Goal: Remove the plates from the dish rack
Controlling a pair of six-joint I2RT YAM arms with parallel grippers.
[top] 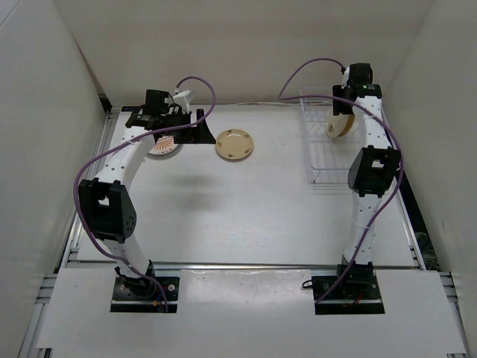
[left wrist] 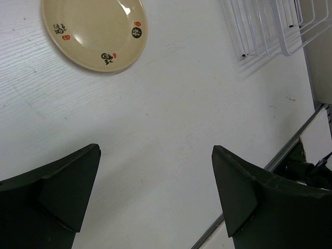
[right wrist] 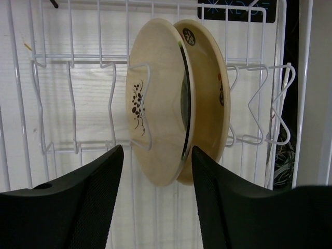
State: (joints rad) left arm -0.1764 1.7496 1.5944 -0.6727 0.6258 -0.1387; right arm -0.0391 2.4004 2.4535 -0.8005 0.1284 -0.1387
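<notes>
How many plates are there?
4. In the rack, a flowered plate stands beside a second plate. A cream plate lies on the table; a sunburst plate lies under the left arm. More may hide.

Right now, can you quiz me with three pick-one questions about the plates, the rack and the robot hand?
1. Where is the dish rack? A) near left B) far right C) middle
2. How many plates stand in it? A) one B) two C) four
3. The left gripper is: A) open, empty B) shut on a plate C) shut on a spoon
Answers: B, it sits at the table's far right; B, two cream plates stand on edge; A, its jaws are wide apart, nothing between.
</notes>
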